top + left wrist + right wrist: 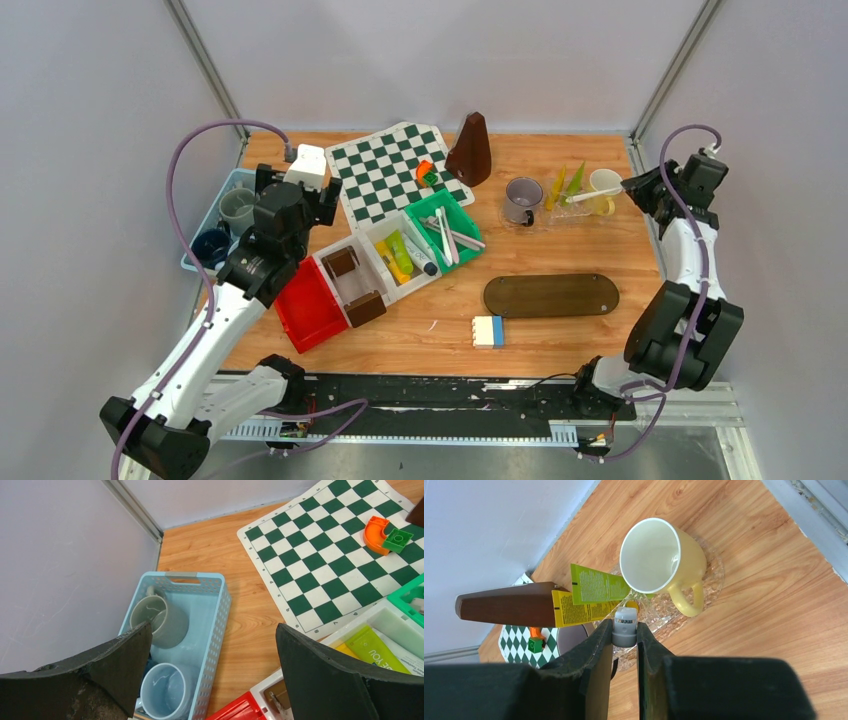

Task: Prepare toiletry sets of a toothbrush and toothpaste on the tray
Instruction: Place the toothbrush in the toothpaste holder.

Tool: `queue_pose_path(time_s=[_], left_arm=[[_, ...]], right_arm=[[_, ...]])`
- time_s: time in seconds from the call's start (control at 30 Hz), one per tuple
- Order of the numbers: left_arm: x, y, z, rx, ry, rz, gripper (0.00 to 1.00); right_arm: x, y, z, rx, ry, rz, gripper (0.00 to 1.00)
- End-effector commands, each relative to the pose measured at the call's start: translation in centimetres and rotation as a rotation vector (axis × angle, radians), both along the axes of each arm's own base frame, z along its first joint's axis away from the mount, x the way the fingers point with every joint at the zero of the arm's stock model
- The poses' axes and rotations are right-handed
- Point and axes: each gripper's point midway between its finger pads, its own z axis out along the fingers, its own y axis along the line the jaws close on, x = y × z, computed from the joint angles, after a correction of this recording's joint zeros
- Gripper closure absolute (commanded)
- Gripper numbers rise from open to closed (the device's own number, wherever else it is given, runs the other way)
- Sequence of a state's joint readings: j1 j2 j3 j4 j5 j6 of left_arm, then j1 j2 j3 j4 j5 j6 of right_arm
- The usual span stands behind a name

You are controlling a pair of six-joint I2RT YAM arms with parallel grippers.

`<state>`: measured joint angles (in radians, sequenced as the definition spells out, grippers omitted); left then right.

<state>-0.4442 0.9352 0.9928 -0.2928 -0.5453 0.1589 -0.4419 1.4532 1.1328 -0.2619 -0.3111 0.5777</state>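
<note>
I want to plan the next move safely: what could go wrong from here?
1. The right gripper holds the toothbrush only by its end; it may swing or slip.
2. The green tube and yellow tube are close beside the pale yellow mug; the toothbrush could knock them over.

Item one: lime-green tube (374, 650), lying in the white bin (387, 612), left wrist view. White capital lettering ran along its length; only "YOU" could be read, preceded by what looked like an "E", and the rest was cut off at the frame edge. Item two: white tube (406, 656) just beside it, with small dark print too blurred to read. Items three and four: green tube (599, 585) and yellow tube (576, 611), right wrist view. Both bore blocks of fine dark print, too small to read.
</note>
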Motion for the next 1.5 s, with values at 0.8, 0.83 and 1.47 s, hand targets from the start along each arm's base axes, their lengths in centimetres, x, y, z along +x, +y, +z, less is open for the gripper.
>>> queue_pose_path(time_s=[0.8, 0.83, 1.47], left_arm=[[0.6, 0.3, 0.8, -0.029, -0.046, 0.009, 0.0], [0.6, 0.3, 0.8, -0.029, -0.047, 0.01, 0.0], [0.7, 0.5, 0.8, -0.033, -0.046, 0.012, 0.0]], right_arm=[[1.5, 0.6, -0.3, -0.07, -0.197, 0.017, 0.96], [1.6, 0.7, -0.5, -0.07, -0.195, 0.017, 0.96], [2.2, 2.0, -1.7, -0.125, -0.172, 0.044, 0.86]])
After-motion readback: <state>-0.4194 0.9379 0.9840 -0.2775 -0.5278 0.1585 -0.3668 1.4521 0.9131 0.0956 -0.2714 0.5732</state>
